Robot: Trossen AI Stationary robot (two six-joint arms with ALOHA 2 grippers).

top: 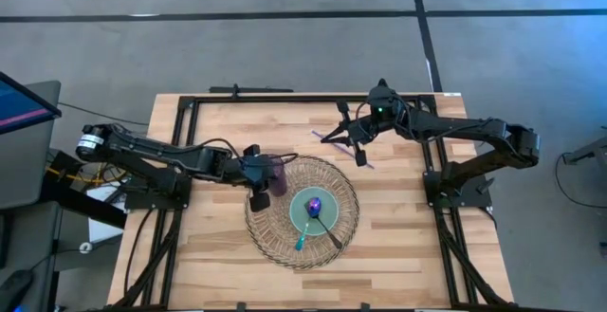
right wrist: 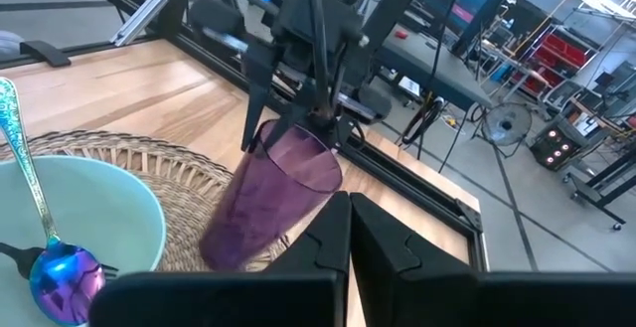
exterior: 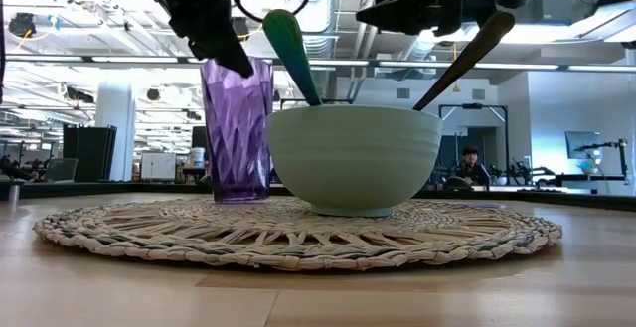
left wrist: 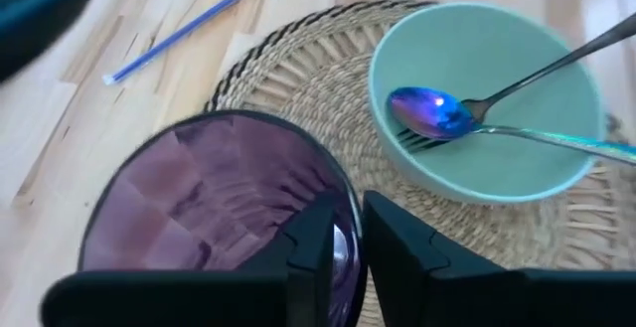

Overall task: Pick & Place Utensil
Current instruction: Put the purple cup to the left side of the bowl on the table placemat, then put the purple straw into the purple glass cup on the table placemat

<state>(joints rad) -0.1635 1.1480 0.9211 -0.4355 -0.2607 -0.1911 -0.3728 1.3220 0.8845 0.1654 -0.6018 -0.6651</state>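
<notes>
A purple faceted cup (top: 278, 174) (exterior: 237, 128) (left wrist: 219, 208) (right wrist: 273, 198) stands on its base on a round woven mat (top: 275, 241) (exterior: 298, 238). Beside it on the mat sits a pale green bowl (top: 302, 198) (left wrist: 527, 158). In the bowl lie a teal-handled spoon with a shiny blue head (left wrist: 432, 113) and a dark fork (left wrist: 556, 64), their handles leaning on the rim. My left gripper (top: 258, 187) (left wrist: 345, 257) is part open at the cup. My right gripper (top: 358, 153) (right wrist: 348, 238) hovers shut and empty above the table's far part. My left gripper is at the cup's rim (left wrist: 338, 203), on the cup's near-left side. One finger (left wrist: 308, 247) is inside the cup and the other (left wrist: 397, 252) outside, with the wall loose between them. The fingers come from above, slanting from the table's left. The cup stands upright on the mat.
A thin blue straw (top: 368, 164) (left wrist: 189, 29) lies on the wood beyond the mat, under the right gripper. A dark frame (top: 285, 97) runs along the table's far and side edges. Bare wood shows right of the mat.
</notes>
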